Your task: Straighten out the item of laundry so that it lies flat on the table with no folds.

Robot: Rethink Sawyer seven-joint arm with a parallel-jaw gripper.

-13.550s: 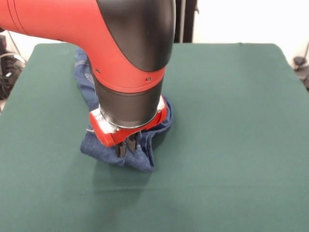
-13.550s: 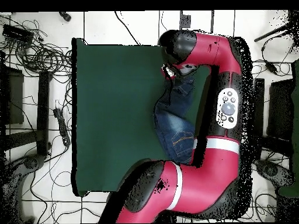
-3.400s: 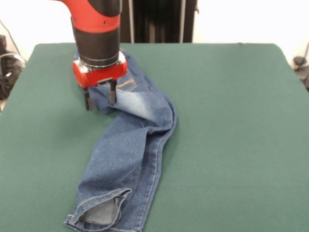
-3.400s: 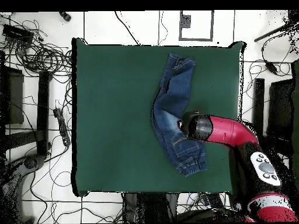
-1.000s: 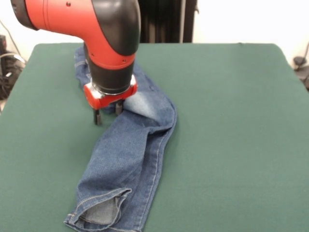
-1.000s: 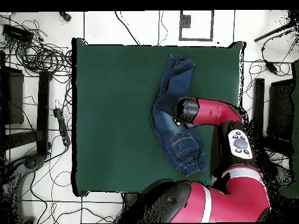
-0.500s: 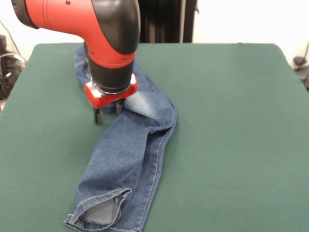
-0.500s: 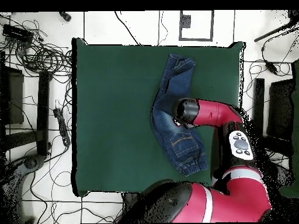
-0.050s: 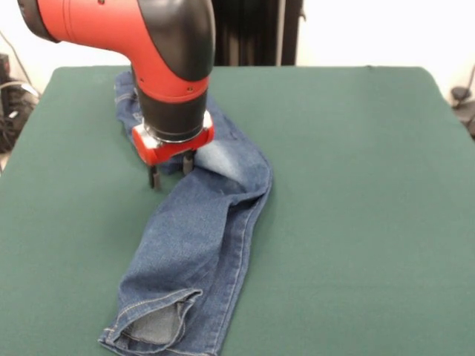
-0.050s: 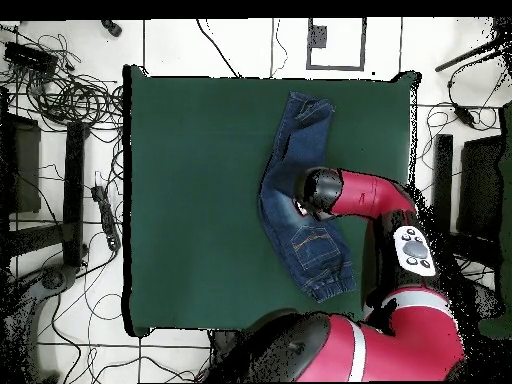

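Hovering gripper (image 9: 169,173), fingers apart, straddling jeans (image 9: 204,245) edge near seat, legs stacked, trailing toward 6 o'clock. Judging: pinching nothing, nearly still above table (image 9: 356,185).

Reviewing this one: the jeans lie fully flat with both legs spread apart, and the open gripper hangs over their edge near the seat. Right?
Not quite. In the front view the jeans are folded lengthwise, one leg over the other, and bent at the seat, not flat with the legs apart. The rest holds: the gripper is open over their edge.
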